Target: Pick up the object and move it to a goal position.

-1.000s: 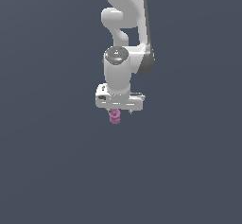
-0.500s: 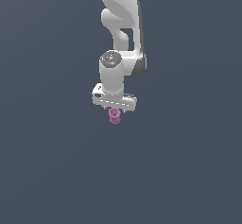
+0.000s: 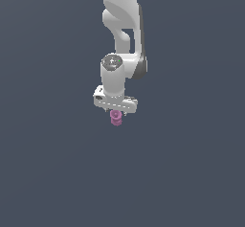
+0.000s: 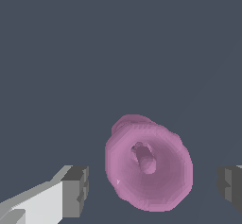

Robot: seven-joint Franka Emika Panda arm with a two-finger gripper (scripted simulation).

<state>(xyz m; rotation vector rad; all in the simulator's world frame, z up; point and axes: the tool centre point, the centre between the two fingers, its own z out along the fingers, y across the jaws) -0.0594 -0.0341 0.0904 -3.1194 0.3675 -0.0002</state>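
The object [image 3: 115,118] is a small pink-purple knobbly lump resting on the dark grey floor. In the wrist view the object [image 4: 149,166] shows a rounded ring shape with a small knob in its middle. My white gripper [image 3: 116,108] points straight down just above it. It is open: one grey fingertip [image 4: 75,190] and the other fingertip [image 4: 231,186] stand on either side of the lump. A clear gap shows on each side, so neither pad touches it.
The plain dark grey floor [image 3: 57,173] spreads flat around the object on all sides. The white arm [image 3: 122,25] rises straight up behind the gripper. No other objects, containers or edges show in either view.
The gripper has come down a little and shifted slightly toward the exterior view's left, closing in over the lump. The lump has not moved.
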